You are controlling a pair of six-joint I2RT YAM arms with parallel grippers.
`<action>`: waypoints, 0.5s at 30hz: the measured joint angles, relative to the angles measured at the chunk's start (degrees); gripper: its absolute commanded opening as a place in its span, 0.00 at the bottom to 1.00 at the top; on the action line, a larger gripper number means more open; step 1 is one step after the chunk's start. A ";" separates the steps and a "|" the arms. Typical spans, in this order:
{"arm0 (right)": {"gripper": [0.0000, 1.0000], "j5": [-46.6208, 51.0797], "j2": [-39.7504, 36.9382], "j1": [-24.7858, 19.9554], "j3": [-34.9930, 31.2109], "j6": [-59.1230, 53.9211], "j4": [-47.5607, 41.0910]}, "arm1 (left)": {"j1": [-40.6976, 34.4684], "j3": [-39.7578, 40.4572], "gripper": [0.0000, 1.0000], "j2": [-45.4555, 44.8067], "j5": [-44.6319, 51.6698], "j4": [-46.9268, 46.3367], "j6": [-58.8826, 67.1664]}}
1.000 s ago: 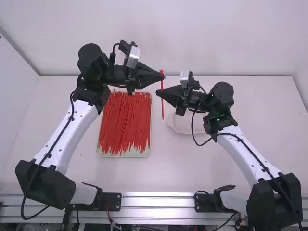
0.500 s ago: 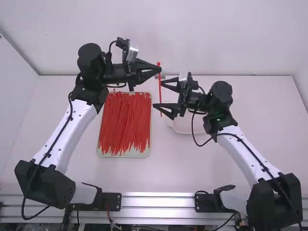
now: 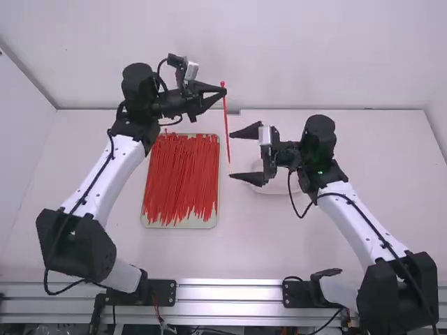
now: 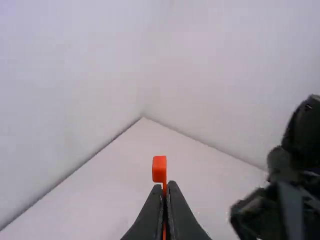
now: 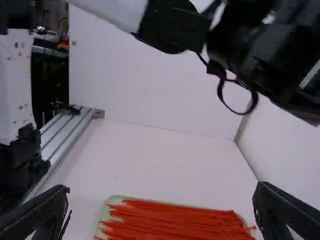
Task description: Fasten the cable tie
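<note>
My left gripper (image 3: 218, 94) is raised above the table's back middle, shut on a single red cable tie (image 3: 226, 124) near its head end; the strap hangs straight down. In the left wrist view the tie's square head (image 4: 159, 169) pokes up just past the closed fingertips (image 4: 165, 192). My right gripper (image 3: 246, 155) stands to the right of the hanging tie and apart from it, wide open with nothing between its fingers (image 5: 35, 212).
A tray (image 3: 180, 222) piled with many red cable ties (image 3: 183, 176) lies on the table left of the middle; the pile shows in the right wrist view (image 5: 175, 222). A white dish (image 3: 279, 184) sits under the right gripper.
The right gripper let go of the tie, opened wide and moved slightly down. The left gripper lowered the tie and slightly left.
</note>
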 measured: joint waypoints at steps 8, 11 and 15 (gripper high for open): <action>0.98 -1.20 0.07 -0.35 0.00 -12.00 -5.53 | 2.56 0.00 0.02 2.78 -0.85 -3.39 -4.81; 0.98 -1.29 0.09 -0.35 0.02 -14.43 -5.35 | 2.67 0.00 0.02 3.98 -0.09 -4.33 -8.46; 0.98 -1.29 0.09 -0.35 0.02 -19.63 -5.53 | 3.50 0.00 0.03 5.18 4.55 -5.57 -14.88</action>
